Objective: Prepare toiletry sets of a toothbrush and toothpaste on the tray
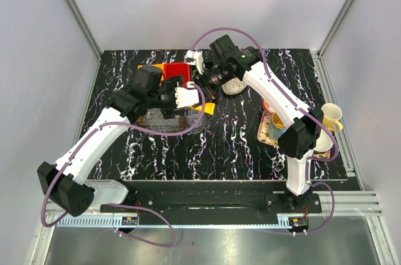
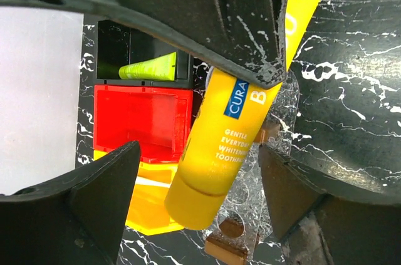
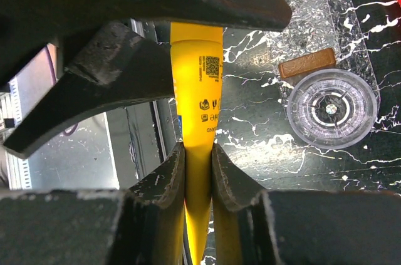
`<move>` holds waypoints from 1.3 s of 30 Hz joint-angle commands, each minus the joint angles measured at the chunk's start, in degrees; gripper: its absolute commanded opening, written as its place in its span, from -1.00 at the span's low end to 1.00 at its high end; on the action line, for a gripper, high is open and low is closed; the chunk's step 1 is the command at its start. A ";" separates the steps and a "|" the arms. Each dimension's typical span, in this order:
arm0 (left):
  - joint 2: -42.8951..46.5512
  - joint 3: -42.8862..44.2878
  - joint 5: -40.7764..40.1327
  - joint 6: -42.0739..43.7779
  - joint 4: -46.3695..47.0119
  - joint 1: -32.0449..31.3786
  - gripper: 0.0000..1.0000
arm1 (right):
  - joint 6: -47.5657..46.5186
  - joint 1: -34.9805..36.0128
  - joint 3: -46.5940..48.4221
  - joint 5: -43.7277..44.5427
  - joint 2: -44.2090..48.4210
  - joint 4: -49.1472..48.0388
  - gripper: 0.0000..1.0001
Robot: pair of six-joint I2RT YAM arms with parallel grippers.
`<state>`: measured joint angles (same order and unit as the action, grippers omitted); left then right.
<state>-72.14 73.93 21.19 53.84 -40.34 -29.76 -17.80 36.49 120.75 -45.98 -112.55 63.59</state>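
we see the right gripper [image 3: 197, 149] clamped on the flat crimped end of the yellow toothpaste tube [image 3: 195, 89], a finger pressed tight on each side. in the left wrist view the tube's cap points toward seven o'clock. the left gripper [image 2: 199, 149] has its fingers wide apart, one at eight o'clock and one at four o'clock of the tube, neither touching it. under the cap lies the clear tray [image 2: 250, 205] on the black marbled table [image 2: 351, 89]. the green toothpaste tube [image 2: 150, 66] lies inside a black bin [image 2: 113, 42] at ten o'clock of the yellow one. a red bin [image 2: 141, 114] sits just beside the black bin at its six o'clock. in the right wrist view a round clear lid [image 3: 329, 108] rests at three o'clock of the yellow tube.
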 commanded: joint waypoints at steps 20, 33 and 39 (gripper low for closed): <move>-0.90 -3.35 -6.78 0.30 4.21 -3.99 -1.00 | 0.05 0.42 2.30 -2.01 0.32 0.74 -0.73; 2.09 -7.40 -8.45 -9.97 10.80 -3.38 -1.00 | 3.91 -0.28 3.97 8.00 2.51 -2.68 0.01; 3.23 -7.75 -5.55 -18.58 15.64 0.40 -1.00 | 7.16 -3.35 4.76 12.22 5.41 -6.02 0.11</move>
<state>-72.05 65.65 14.41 43.48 -32.75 -31.75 -13.80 35.57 122.56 -37.89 -112.40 61.60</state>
